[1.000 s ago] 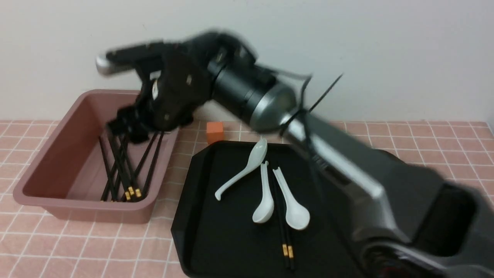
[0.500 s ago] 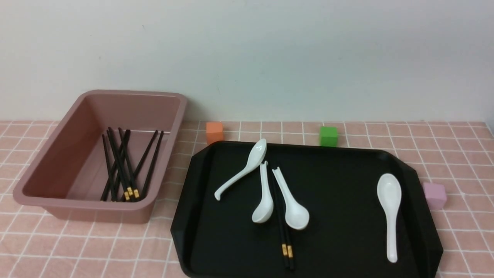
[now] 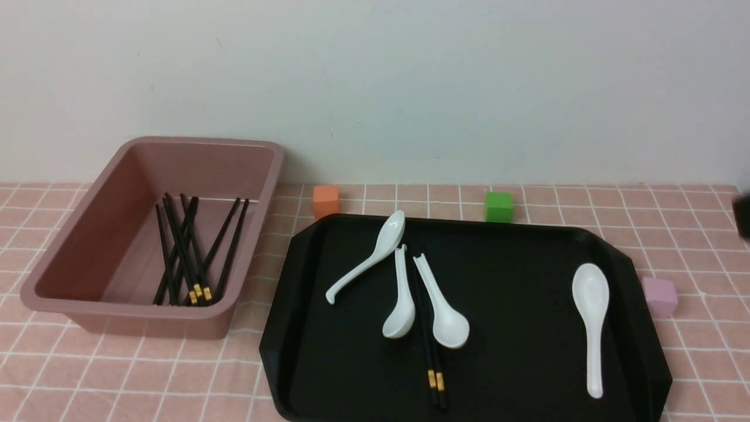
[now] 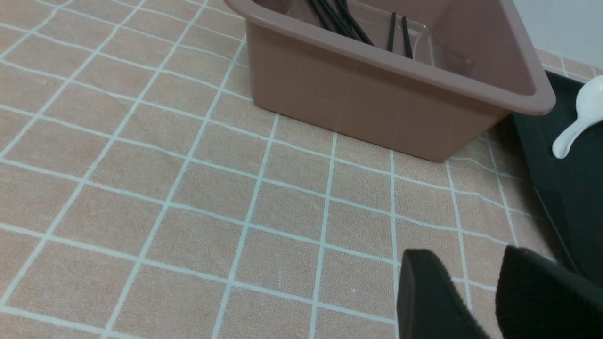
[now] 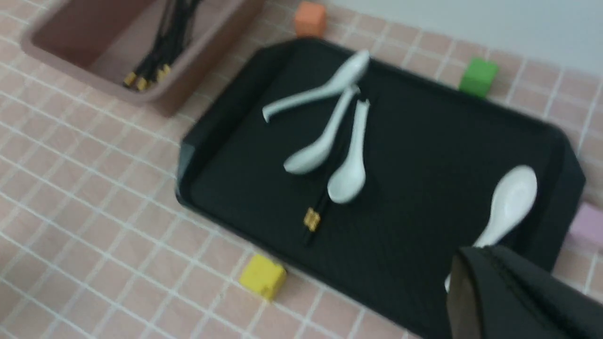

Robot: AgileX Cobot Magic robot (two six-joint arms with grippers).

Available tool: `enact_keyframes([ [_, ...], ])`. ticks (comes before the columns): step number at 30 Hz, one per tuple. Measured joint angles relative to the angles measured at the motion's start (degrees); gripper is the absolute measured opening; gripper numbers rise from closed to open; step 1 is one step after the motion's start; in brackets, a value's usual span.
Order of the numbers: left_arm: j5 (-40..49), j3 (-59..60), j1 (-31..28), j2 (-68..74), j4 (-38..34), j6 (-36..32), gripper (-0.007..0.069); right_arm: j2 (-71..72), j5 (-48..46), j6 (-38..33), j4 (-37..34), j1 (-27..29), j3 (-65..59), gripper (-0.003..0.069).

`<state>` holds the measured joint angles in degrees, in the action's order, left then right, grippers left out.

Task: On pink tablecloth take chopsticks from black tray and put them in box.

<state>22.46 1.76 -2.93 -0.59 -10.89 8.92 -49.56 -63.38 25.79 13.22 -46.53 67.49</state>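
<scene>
On the pink tablecloth [image 3: 146,375] stands the box [image 3: 146,319], a dusty-pink bin at the left with several black chopsticks [image 3: 187,258] lying in it. The black tray [image 3: 515,305] is at the centre right. One pair of chopsticks [image 3: 430,357] lies on it between two white spoons, gold bands toward the near rim; it also shows in the right wrist view [image 5: 312,220]. My left gripper [image 4: 464,256] is open and empty, low over the cloth in front of the box [image 4: 358,94]. My right gripper [image 5: 473,263] is shut and empty, high above the tray's near right part.
Several white spoons [image 3: 592,316] lie on the tray. Small cubes sit on the cloth: orange [image 3: 326,201], green [image 3: 498,206], pink [image 3: 660,296] and yellow [image 5: 263,276]. A wall runs behind the table. A dark blur [image 3: 743,214] shows at the front view's right edge.
A second ago my right arm reached over the box; it has pulled back out of the front view. The chopsticks in the box and on the tray have not moved.
</scene>
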Motion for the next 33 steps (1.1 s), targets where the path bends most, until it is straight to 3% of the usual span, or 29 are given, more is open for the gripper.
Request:
enact_keyframes([
  [7, 0.00, 0.00, 0.00, 0.00, 0.00, 0.00, 0.0239, 2.21, -5.91, 0.45, 0.68, 0.00, -9.68, -0.0004],
  [16, 0.00, 0.00, 0.00, 0.00, 0.00, 0.00, 0.0239, 3.07, -7.81, 0.45, -0.98, 0.19, -11.38, -0.0007],
  [21, 0.00, 0.00, 0.00, 0.00, 0.00, 0.00, 0.0239, 7.96, 0.95, -3.64, -2.40, 8.21, -18.78, -0.0016],
  [22, 0.00, 0.00, 0.00, 0.00, 0.00, 0.00, 0.0239, 11.31, 6.03, -7.37, -4.59, 13.45, -23.31, -0.0016],
  [28, 0.00, 0.00, 0.00, 0.00, 0.00, 0.00, 0.0239, 26.91, 29.02, -26.46, -12.12, 30.79, -46.97, -0.0016],
  [31, 0.00, 0.00, 0.00, 0.00, 0.00, 0.00, 0.0239, 35.12, 39.24, -29.57, -15.96, 38.55, -57.81, -0.0014],
  [33, 0.00, 0.00, 0.00, 0.00, 0.00, 0.00, 0.0239, 38.00, 40.76, -29.57, -17.31, 40.28, -60.79, -0.0015],
])
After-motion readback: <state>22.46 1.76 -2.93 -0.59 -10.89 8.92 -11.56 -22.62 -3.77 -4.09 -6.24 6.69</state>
